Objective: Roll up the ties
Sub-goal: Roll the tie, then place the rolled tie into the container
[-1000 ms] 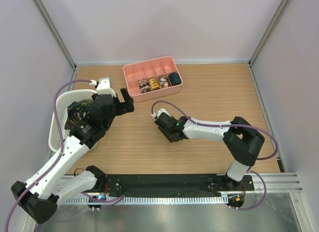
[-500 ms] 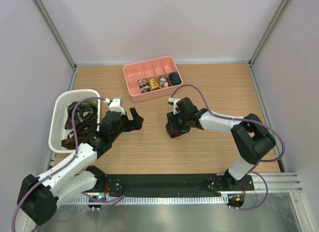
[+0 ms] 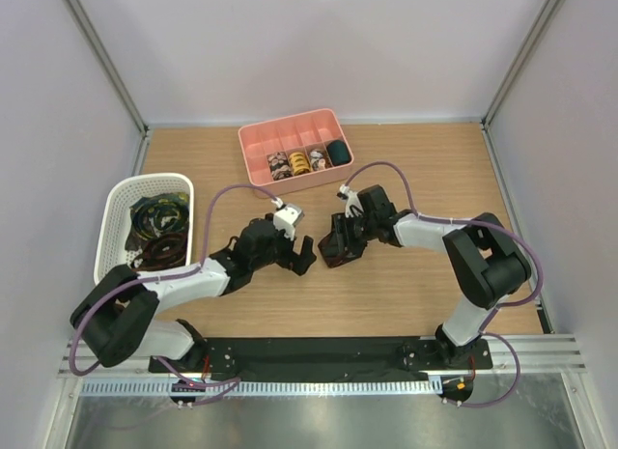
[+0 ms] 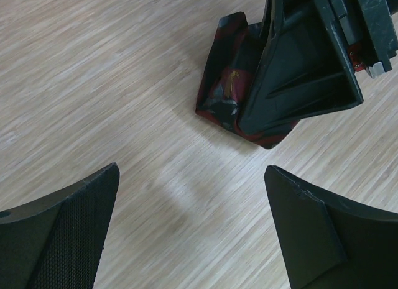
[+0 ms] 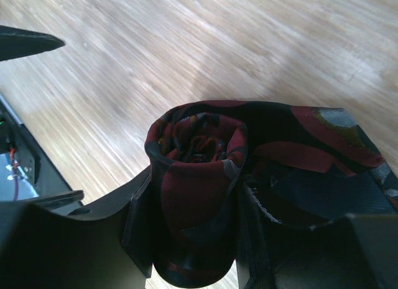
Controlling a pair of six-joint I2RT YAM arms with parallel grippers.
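1. Moved since a second ago: my left gripper [image 3: 294,254] has swung from near the pink tray's left end to the middle of the wooden table [image 3: 435,169], and is now just beside my right gripper [image 3: 335,253].
2. Left jaws: spread wide, nothing between them.
3. Right jaws: pinching a dark red patterned tie [image 5: 199,171], coiled at one end, at the table's middle.
4. Pink divided tray [image 3: 253,152], near the far edge: holds rolled ties [image 3: 299,161].
5. Basket, at the left edge: holds loose ties [image 3: 159,227], heaped.

Wood table [image 3: 435,179] w/ pink tray [image 3: 280,138], white basket [image 3: 108,237] on it; tie [image 4: 224,84] contact unclear.
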